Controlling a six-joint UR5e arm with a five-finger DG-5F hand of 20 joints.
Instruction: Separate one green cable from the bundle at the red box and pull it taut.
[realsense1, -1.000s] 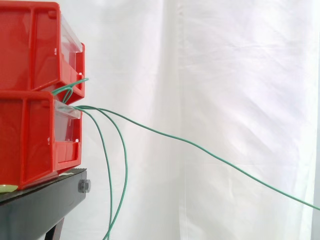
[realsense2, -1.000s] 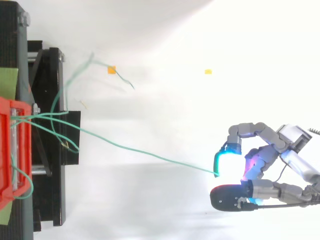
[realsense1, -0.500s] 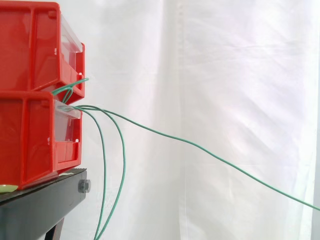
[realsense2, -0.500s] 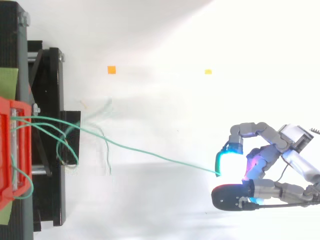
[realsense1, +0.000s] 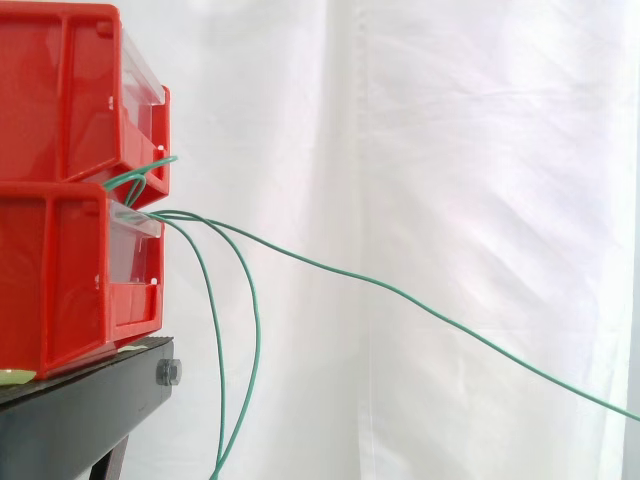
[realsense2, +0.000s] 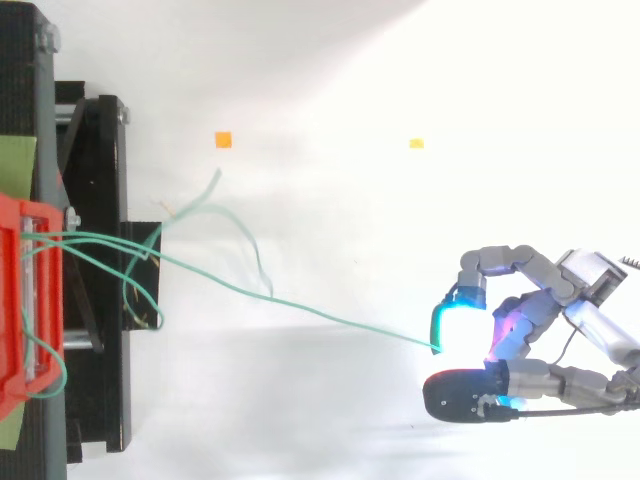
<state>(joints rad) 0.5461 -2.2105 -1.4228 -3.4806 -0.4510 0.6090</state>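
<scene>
Pinching the very end of one green cable (realsense2: 320, 315), the hand (realsense2: 525, 318) sits at about 4 o'clock in the top view. Its fingers are curled in, and a cyan-glowing pad (realsense2: 455, 325) is closed on the strand. From there the cable runs toward 9 o'clock to the red box (realsense2: 12, 230). In the side view it leaves the box's front lip and slopes to the 4 o'clock edge in a soft sag. I judge it separated but not yet taut (a taut line would draw straight).

To finish well, the hand should draw away toward 3 o'clock, along the cable's own line, slowly and without loosening the pinch. With so little strand inside the grip, a jerk could slip it free. The pull should stop once the sag is gone, before the load passes to the box. The loose strands (realsense1: 257, 340) cross the held cable near the black stand (realsense2: 95, 250), so they may get dragged along and are worth watching.

Counted:
- one hand
- one held cable
- two loose strands hanging toward 6 o'clock in the side view
- one small green loop (realsense1: 135, 180) under the upper bin (realsense1: 60, 90)
- two red bins, stacked
- one stand
- one orange marker (realsense2: 223, 139) toward 11 o'clock on the floor
- one yellow marker (realsense2: 416, 143) toward 1 o'clock on the floor

From above, the loose ends tangle by the stand and I cannot count them surely.
</scene>
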